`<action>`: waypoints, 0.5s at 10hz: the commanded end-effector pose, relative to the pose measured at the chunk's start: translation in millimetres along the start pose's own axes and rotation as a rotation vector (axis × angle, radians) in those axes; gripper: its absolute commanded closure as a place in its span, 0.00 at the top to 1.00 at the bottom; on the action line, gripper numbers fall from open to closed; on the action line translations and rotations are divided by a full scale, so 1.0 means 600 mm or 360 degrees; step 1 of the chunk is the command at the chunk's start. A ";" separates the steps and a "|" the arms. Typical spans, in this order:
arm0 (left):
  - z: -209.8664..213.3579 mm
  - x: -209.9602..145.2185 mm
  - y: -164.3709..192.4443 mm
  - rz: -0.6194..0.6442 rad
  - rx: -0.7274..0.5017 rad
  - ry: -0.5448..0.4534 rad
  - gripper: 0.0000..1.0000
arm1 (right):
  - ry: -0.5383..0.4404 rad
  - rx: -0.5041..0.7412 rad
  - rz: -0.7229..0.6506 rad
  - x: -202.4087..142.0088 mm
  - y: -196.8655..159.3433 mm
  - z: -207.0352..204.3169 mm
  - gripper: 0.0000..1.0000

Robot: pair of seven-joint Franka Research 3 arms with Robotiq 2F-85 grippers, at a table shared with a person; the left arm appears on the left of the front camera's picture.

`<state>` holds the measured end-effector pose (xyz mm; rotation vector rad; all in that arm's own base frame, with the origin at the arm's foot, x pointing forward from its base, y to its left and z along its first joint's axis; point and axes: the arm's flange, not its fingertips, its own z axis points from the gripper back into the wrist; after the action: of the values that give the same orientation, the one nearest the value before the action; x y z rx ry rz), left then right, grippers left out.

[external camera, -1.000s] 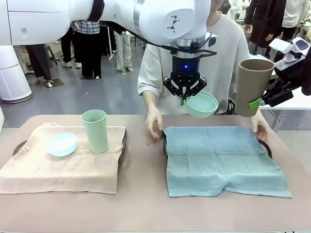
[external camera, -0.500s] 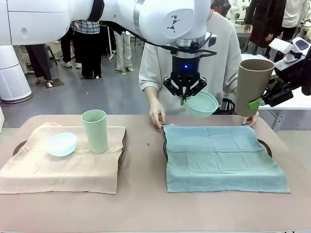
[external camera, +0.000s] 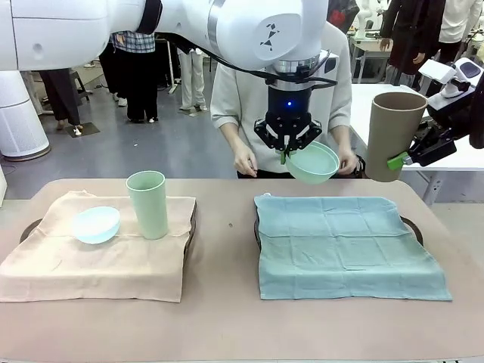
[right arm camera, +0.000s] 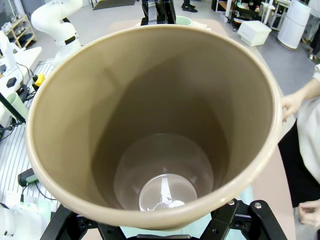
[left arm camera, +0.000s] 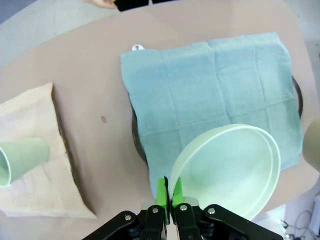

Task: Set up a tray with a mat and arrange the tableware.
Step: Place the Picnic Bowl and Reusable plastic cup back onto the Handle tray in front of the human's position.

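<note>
Left gripper (external camera: 286, 156) is pinching the mint green bowl (external camera: 314, 163) by its thin rim above the blue mat's (external camera: 344, 246) far edge; light, stiff. Right gripper (external camera: 401, 160) is clamping the tan brown cup (external camera: 394, 134) low on its wall; slick-looking.

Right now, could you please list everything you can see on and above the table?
mint bowl: one, mint green, held in the air by its rim above the teal mat.
tan cup: one, tan brown, held upright in the air at the right.
blue bowl: one, pale blue, on the beige mat.
green cup: one, light green, upright beside the blue bowl.
beige mat: one, over the left tray.
teal mat: one, over the right tray.
left tool: shut on the mint bowl.
right tool: shut on the tan cup.
</note>
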<state>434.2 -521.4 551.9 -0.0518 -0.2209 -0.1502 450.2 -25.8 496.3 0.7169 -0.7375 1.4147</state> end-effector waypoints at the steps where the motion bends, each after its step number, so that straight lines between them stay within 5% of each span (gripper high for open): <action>1: 0.007 0.005 0.001 -0.0027 -0.0026 0.0010 0.00 | 0.0003 -0.0001 0.0016 0.001 -0.001 -0.001 0.00; 4: 0.007 0.005 0.001 -0.0027 -0.0026 0.0010 0.00 | 0.0003 -0.0001 0.0016 0.001 -0.001 -0.001 0.00; 5: 0.007 0.005 0.001 -0.0027 -0.0026 0.0010 0.00 | 0.0000 0.0000 0.0000 0.000 0.000 0.000 0.81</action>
<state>434.2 -521.4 551.9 -0.0518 -0.2209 -0.1502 450.1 -26.1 496.3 0.7167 -0.7378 1.4140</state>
